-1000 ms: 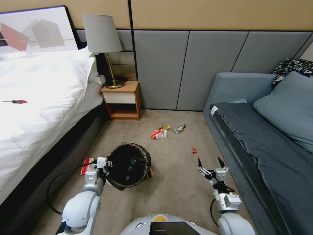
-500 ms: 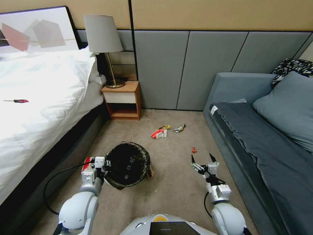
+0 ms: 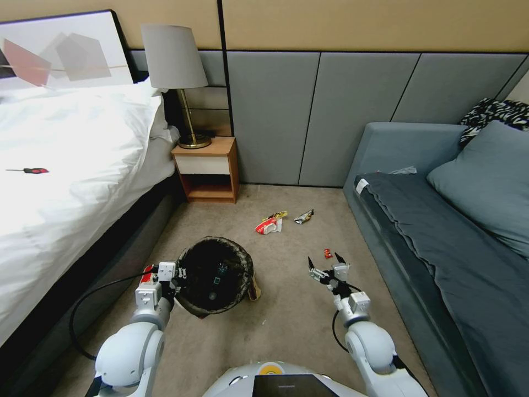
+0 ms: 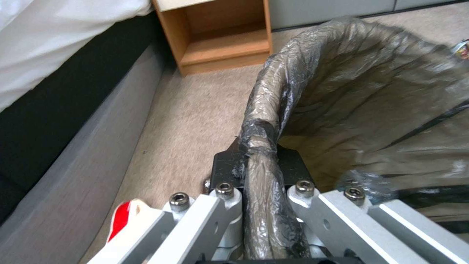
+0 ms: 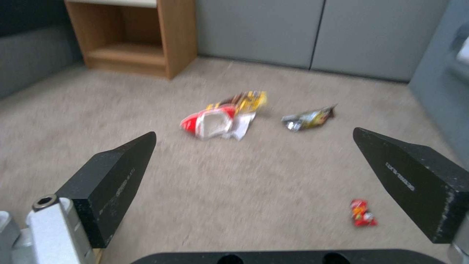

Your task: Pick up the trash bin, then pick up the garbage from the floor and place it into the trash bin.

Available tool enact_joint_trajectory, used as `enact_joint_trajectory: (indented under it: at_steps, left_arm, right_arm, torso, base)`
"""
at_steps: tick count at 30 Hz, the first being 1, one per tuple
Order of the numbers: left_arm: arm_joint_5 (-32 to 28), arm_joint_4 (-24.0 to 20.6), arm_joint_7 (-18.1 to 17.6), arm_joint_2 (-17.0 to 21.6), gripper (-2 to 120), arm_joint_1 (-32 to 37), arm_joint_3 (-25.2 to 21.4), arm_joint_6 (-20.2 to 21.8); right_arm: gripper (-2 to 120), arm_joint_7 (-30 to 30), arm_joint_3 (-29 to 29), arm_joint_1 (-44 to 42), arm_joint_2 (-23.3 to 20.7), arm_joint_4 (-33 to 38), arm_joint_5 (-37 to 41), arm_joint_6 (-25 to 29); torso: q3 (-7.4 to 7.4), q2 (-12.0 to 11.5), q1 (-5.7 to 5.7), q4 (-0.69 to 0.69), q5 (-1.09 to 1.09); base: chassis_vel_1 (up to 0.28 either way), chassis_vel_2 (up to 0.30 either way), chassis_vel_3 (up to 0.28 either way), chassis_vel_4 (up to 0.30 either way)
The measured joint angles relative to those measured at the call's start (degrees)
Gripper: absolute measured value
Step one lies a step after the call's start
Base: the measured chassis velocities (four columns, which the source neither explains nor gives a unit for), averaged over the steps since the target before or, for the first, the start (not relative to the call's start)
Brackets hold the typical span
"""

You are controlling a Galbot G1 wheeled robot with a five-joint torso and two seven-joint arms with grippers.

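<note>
The trash bin [image 3: 216, 274], round with a dark bag liner, sits low over the carpet at the left. My left gripper [image 3: 175, 274] is shut on the bin's left rim [image 4: 263, 121], one finger inside and one outside the liner. My right gripper [image 3: 325, 260] hovers open over the carpet, just short of a tiny red scrap [image 3: 328, 253] of garbage. Farther off lie a red-and-white packet [image 5: 210, 123], a yellow wrapper [image 5: 247, 99] and a silvery wrapper [image 5: 307, 118]. The red scrap [image 5: 361, 212] shows near one open finger [image 5: 410, 179]. Another red-and-white packet [image 4: 122, 220] lies beside my left gripper.
A bed [image 3: 66, 182] runs along the left and a grey sofa [image 3: 441, 231] along the right. A wooden nightstand [image 3: 206, 171] with a lamp [image 3: 173, 77] stands at the back wall. A tan piece [image 3: 253, 290] lies against the bin. A black cable [image 3: 93, 309] loops beside my left arm.
My right gripper has moved forward and to the left, up to the red scrap, still open. The left gripper keeps its hold on the bin, which has barely shifted.
</note>
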Motion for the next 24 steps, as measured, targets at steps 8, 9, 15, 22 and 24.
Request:
enact_joint_trajectory:
  at_steps: [8,9,15,22,24]
  left_arm:
    - [-0.95,-0.32,0.06,0.32,5,0.14,-0.40,0.03]
    - [-1.10,-0.43,0.07,0.39,5,0.08,-0.40,0.03]
    - [-1.23,-0.84,0.06,0.38,5,-0.09,-0.17,0.08]
    - [-1.12,-1.27,-0.01,0.19,5,0.00,-0.78,0.25]
    - [-1.09,-1.43,-0.03,0.16,5,0.13,-1.26,0.26]
  right_arm:
    - [100,-2.58,-4.13,5.68,-1.30,-7.75,-0.06,-0.73]
    - [100,-2.84,-5.09,6.72,-1.30,-9.28,-0.22,-0.76]
    - [100,-3.92,-9.54,11.72,-1.12,-15.38,-0.58,-0.78]
    - [100,-7.06,-14.58,16.99,-1.90,-21.04,-0.84,0.02]
    - [100,-7.92,-16.04,18.16,-2.19,-22.42,-0.85,0.32]
  torso:
    - [0.00,0.00,0.00,0.02,0.00]
    - [0.00,0.00,0.00,0.02,0.00]
    - [0.00,0.00,0.00,0.01,0.00]
    - [0.00,0.00,0.00,0.01,-0.01]
    - [0.00,0.00,0.00,0.01,-0.01]
  base:
    - [0.000,0.000,0.000,0.000]
    - [0.000,0.000,0.000,0.000]
    - [0.000,0.000,0.000,0.000]
    - [0.000,0.000,0.000,0.000]
    - [0.000,0.000,0.000,0.000]
